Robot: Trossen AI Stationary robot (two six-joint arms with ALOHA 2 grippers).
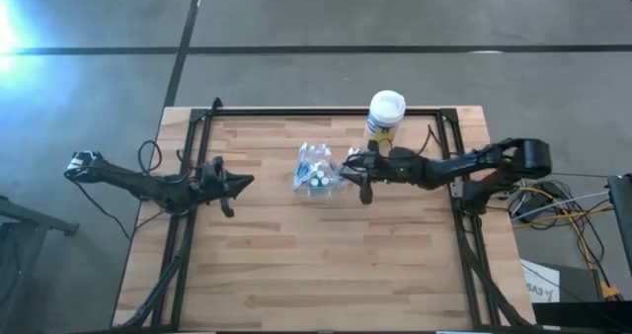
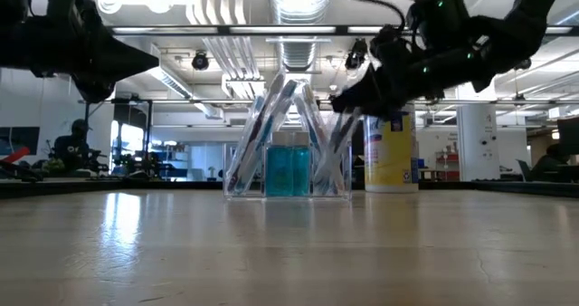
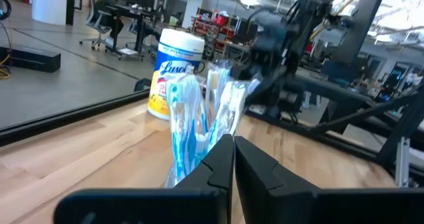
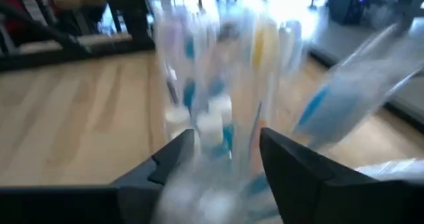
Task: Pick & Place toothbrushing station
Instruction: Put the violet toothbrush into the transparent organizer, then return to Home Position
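Note:
The toothbrushing station is a clear plastic holder with several blue and white toothbrushes leaning in it. It stands on its base in the middle of the wooden table. My right gripper is open at the holder's right upper part, also seen in the low view, with toothbrush tops between and beyond its fingers. My left gripper is shut and waits level, to the left of the station, with nothing in it. My right gripper has its open fingers on either side of the station's upper right part, coming slanted down from the table's right. I cannot tell whether they touch it. The station stands on the table.
A yellow canister with a white lid stands just behind the right gripper near the far edge. A black frame runs along the table's far and side edges. Bare wood lies toward the near edge.

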